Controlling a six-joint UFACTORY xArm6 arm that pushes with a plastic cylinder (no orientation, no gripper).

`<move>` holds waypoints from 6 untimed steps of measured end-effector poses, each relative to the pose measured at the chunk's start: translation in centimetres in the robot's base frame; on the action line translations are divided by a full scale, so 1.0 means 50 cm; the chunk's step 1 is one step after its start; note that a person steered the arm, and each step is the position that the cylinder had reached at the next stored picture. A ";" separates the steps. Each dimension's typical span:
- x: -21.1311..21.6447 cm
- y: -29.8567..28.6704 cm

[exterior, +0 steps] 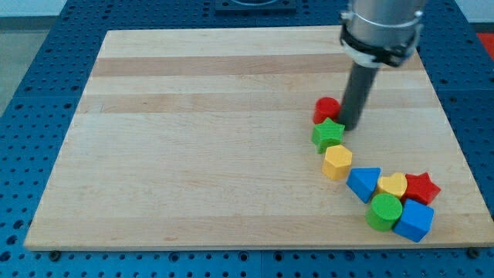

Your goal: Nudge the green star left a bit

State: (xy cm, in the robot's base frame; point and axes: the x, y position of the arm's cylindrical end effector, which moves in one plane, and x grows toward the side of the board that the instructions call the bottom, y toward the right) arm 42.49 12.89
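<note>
Green star (328,133) sits right of centre on the wooden worktop (193,139), touching the red block (326,109) above it and just above the yellow hexagon (337,162). My tip (352,126) is down at the star's upper right edge, beside the red block, touching or nearly so. Tool is a bare rod with nothing to open or close, holding nothing. Lower right cluster: blue triangle (364,184), yellow heart (393,185), red star (421,188), green cylinder (384,211), blue block (415,221), packed together.
</note>
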 end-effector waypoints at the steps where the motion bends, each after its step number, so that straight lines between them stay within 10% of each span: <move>1: -0.041 -0.030; 6: 0.039 0.037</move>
